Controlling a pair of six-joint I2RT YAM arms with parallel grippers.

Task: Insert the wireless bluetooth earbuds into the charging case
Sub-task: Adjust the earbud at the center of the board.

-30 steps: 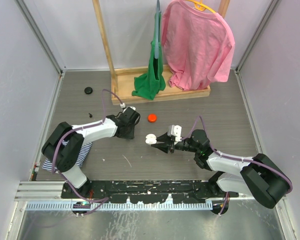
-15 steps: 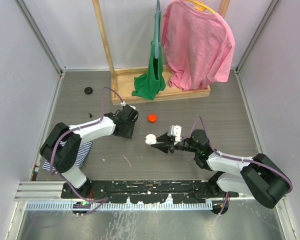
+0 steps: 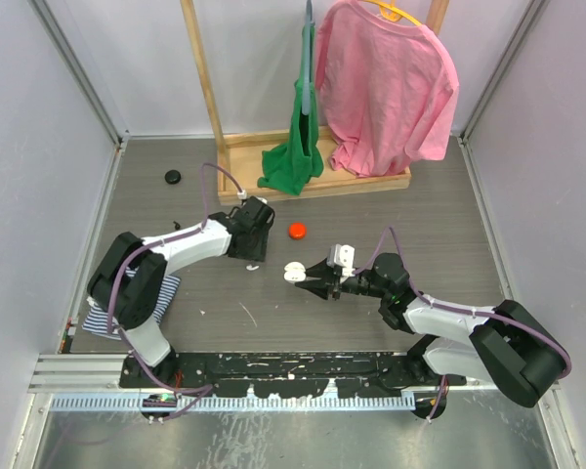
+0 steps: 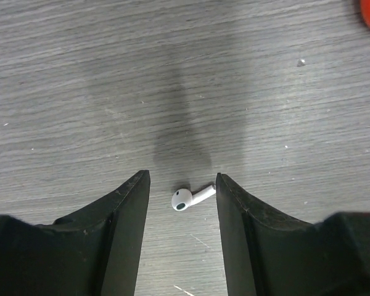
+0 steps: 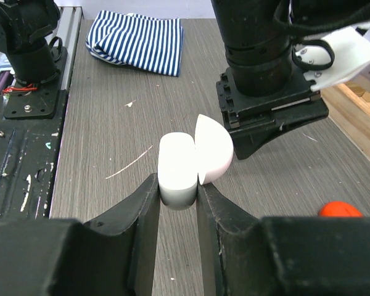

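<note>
On the grey desk point(image 3: 273, 313), two arms tip to tip near the middle. Right jaws clamped on the open charging case point(image 5: 184, 166), lid up, facing left. Left jaws apart, straddling one earbud point(image 4: 190, 197) lying flat on the desk just left of the case (stem nearly against the right-hand jaw). Risky if closed off-centre: could flick the small, smooth bud away, or pinch only the stem and let it swivel. Tilted carry likely to miss the socket.
</note>
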